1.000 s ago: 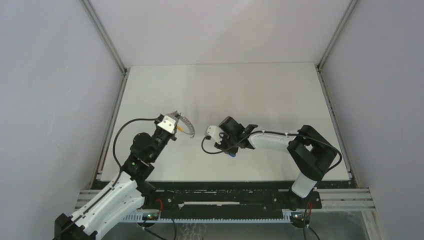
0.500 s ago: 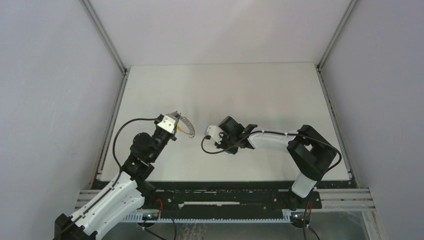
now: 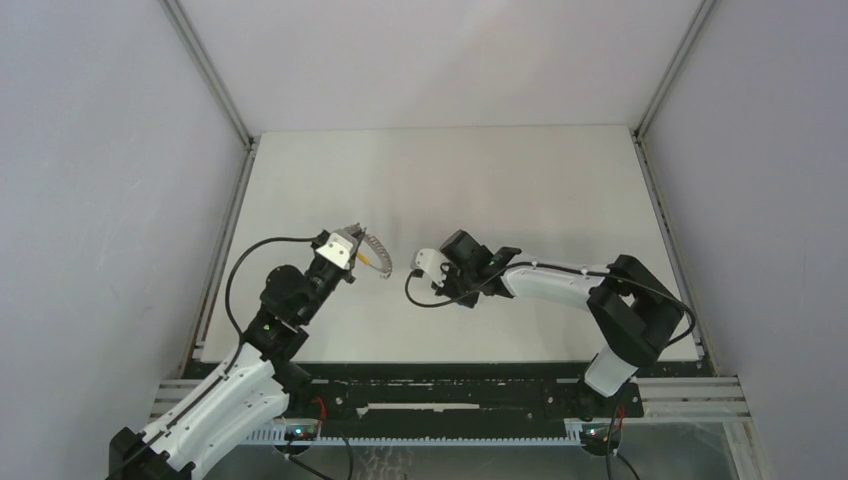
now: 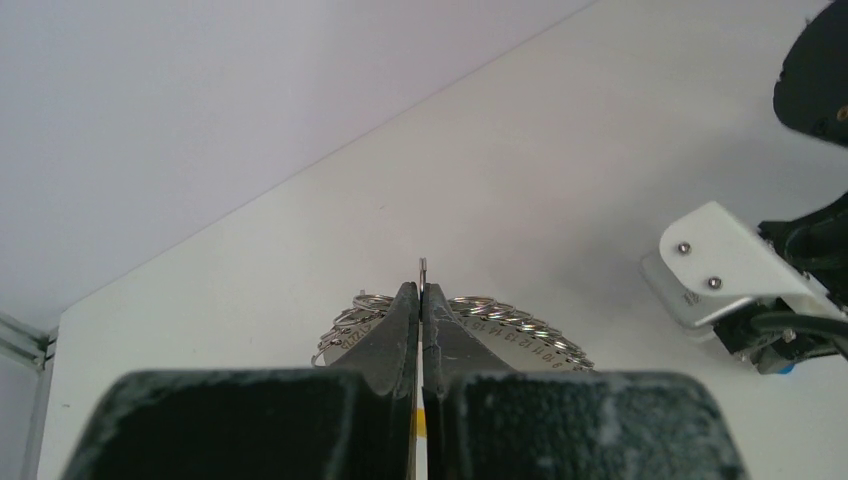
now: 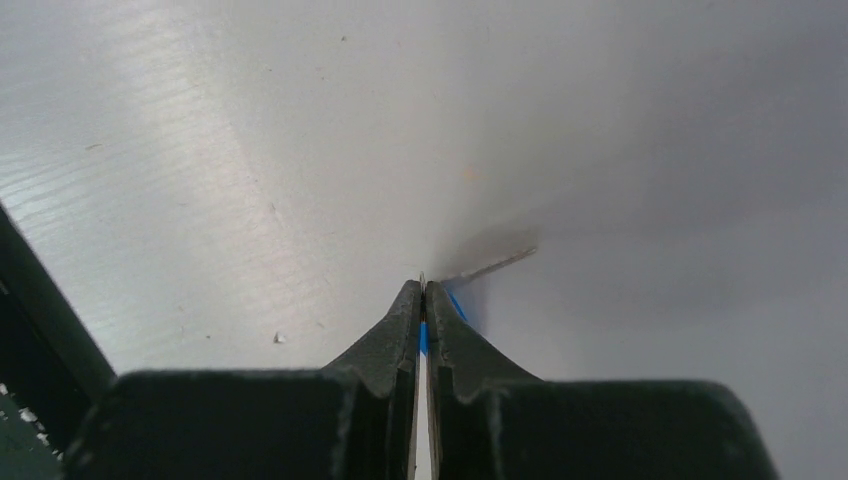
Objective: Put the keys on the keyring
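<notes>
My left gripper is shut on the keyring. The ring's thin edge pokes out above the tips, and a yellow tab shows between the jaws. A silvery loop of chain fans out behind the fingers. In the top view that gripper hovers left of centre, with the chain hanging off its right side. My right gripper points down at the table, shut on a key with a blue head. The key's silver blade sticks out to the upper right, blurred. From above, the wrist hides the right gripper tips and the key.
The white table is bounded by grey walls and metal rails on both sides. My right wrist's white camera housing sits close to the left gripper, a short gap apart. A black cable loops under the right wrist.
The right gripper has closed on the blue-headed key, and the blue patch beneath it no longer shows from above. The right forearm has shifted slightly. The left arm has stayed still.
</notes>
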Controlling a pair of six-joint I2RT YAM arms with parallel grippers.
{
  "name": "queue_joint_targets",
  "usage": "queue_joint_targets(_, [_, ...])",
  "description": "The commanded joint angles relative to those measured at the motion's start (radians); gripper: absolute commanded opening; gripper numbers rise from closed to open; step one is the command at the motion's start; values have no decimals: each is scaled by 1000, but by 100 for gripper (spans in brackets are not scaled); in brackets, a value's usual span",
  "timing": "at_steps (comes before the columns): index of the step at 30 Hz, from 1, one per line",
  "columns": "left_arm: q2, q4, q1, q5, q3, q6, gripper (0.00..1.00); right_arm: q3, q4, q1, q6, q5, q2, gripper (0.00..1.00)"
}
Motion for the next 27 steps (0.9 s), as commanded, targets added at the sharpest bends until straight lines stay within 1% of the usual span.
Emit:
queue_joint_targets(1, [-10,45,6,113,-10,8,0,32,-12,7,11,-7,-138,0])
queue_joint_targets(5, [8,22,6,220,6,28,0,32,-24,9,16,-36,-243,0])
queue_joint_targets(8, [20,2,5,344,17,52,0,31,-30,9,22,-63,-335,0])
queue_joint_targets(16, [20,-13,-21,593,24,104,0,33,-22,8,28,-161,-509,0])
queue_joint_targets(20, [15,-48,-54,653,34,149,0,32,-12,4,-17,-244,-559,0])
queue_joint_targets(25, [26,-71,-83,709,45,196,0,32,-31,16,-116,-276,-606,0])
queue_joint_targets(27, [30,-72,-99,709,48,216,0,32,-37,28,-144,-268,-612,0])
